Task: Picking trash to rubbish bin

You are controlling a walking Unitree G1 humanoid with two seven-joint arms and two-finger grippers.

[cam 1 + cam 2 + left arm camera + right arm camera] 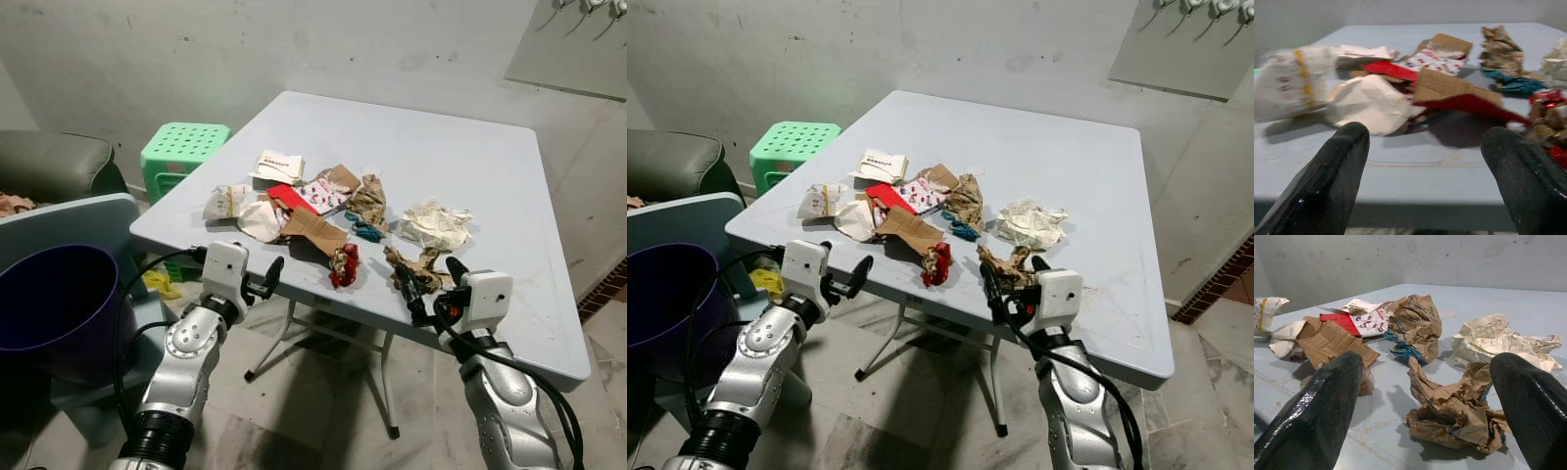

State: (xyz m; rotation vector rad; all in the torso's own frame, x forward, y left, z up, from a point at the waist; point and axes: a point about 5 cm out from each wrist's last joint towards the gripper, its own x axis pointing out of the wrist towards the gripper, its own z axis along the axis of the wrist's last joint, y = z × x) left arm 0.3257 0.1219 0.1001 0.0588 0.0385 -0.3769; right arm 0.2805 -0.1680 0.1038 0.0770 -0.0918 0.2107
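Note:
Trash lies along the near half of a light blue table: a white crumpled paper, a cardboard piece, a red wrapper, a crumpled brown paper and a white crumpled sheet. A purple bin stands on a pale blue chair at my left. My left gripper is open at the table's front edge, pointing at the white crumpled paper. My right gripper is open at the front edge with the brown paper lying between and just beyond its fingers. Neither holds anything.
A green plastic stool stands beside the table's left corner. A dark green seat and a pale blue surface are at the far left, above the bin. The table's folding legs and tiled floor lie below. A grey wall is behind.

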